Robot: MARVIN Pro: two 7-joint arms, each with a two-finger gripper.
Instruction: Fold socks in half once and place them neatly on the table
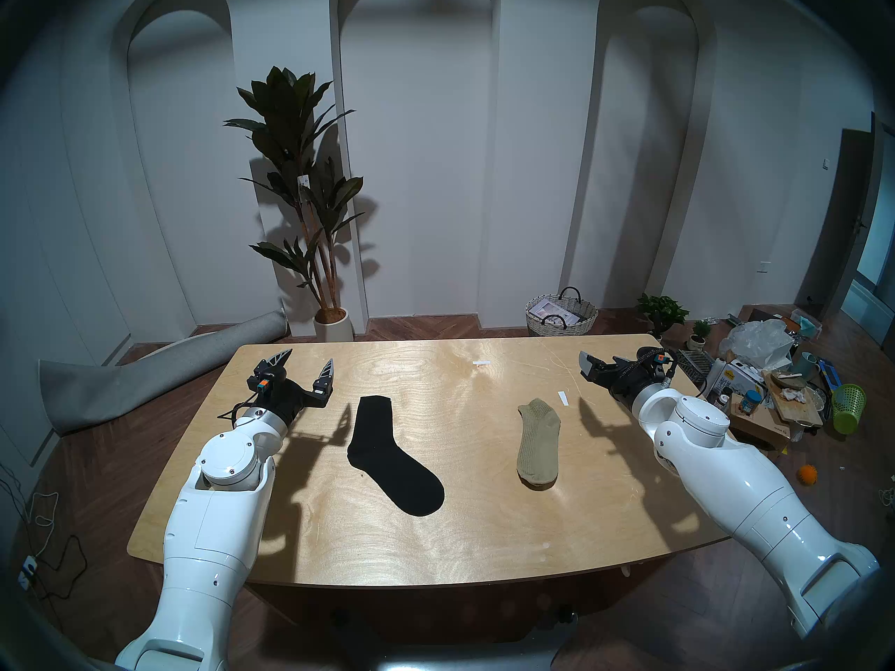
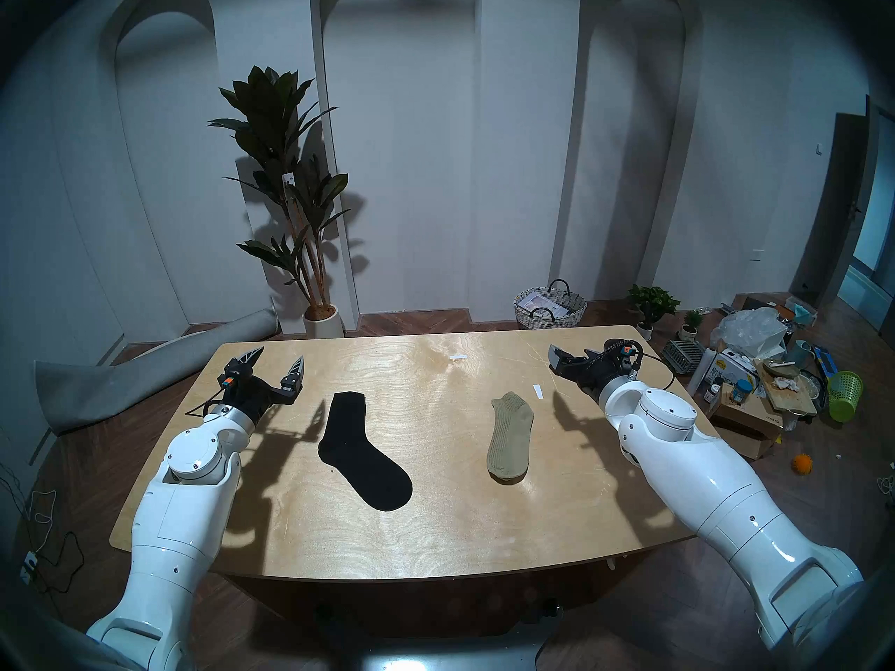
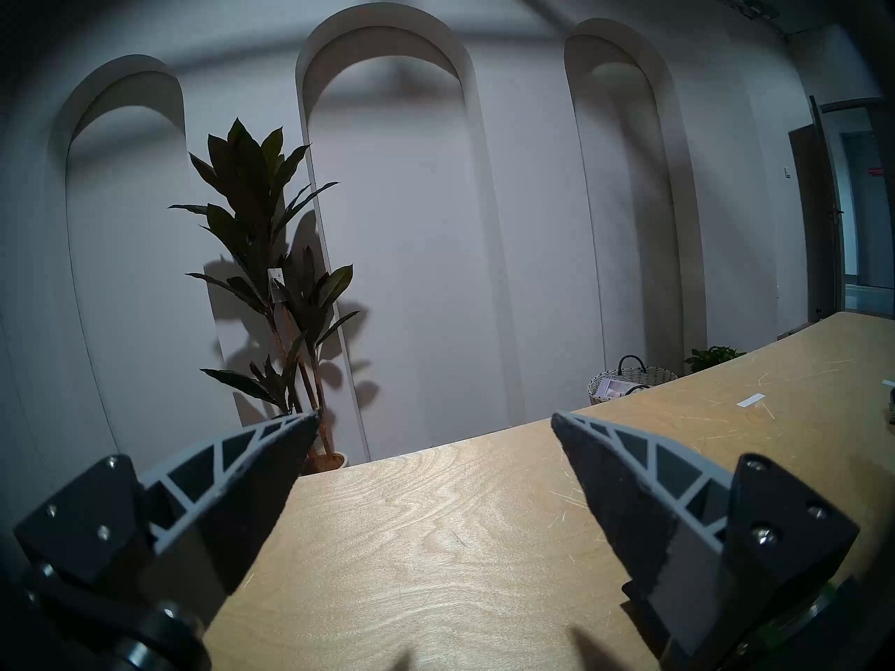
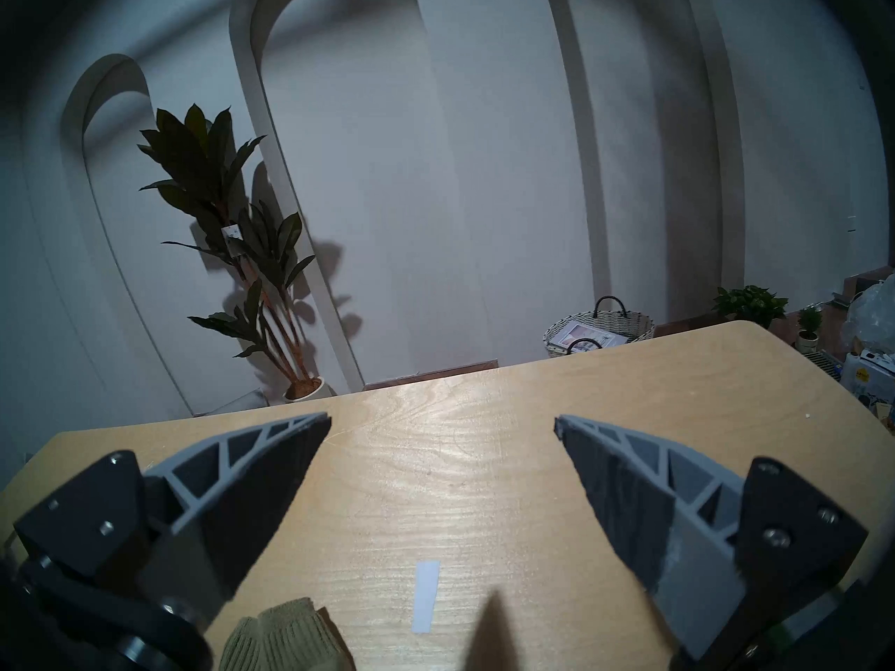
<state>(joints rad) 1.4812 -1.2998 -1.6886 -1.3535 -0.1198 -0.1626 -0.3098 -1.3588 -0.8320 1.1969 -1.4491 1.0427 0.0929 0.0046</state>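
The black sock is laid flat and unfolded on the left half of the table, its cuff toward the far edge and its toe bent toward the near middle; the full length is thus exposed, so that either end can be reached for a fold. The tan sock is laid flat on the right half, well apart from the black one, cuff away and toe near, which leaves each arm a sock on its own side. Neither sock is touched, and no fold is yet made, so the task is judged to be at its start. The left gripper is held above the table's far-left part, just beyond and to the left of the black cuff, with its jaws spread wide and nothing between them. The right gripper is held above the far-right part, beyond the tan sock, likewise spread and empty; the tan cuff and a white tape strip are seen below it in the right wrist view. Both are apparently parked clear so the socks are left unobstructed.
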